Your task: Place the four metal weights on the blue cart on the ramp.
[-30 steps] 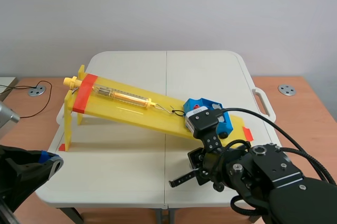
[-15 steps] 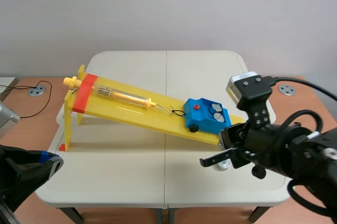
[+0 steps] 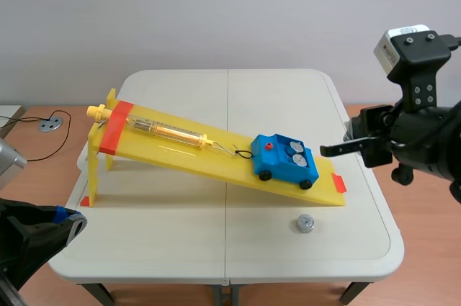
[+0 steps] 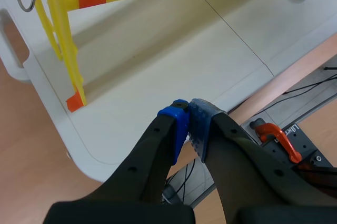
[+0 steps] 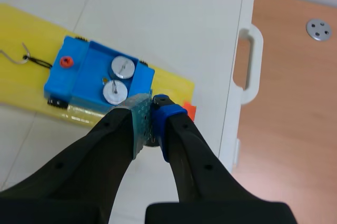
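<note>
Two metal weights are sitting side by side in the blue cart low on the yellow ramp, just ahead of and below the right tool, whose fingers are pressing together on the thin top of another weight. One loose weight is lying on the desk near the ramp's foot. Fingers together, the left tool is hovering at the desk's near edge, well apart from it.

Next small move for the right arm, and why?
Likely bring the right gripper down toward the blue cart on the ramp, opening there: the cart shows only two weights, and this gripper is shut on another, raised beside the ramp.
</note>
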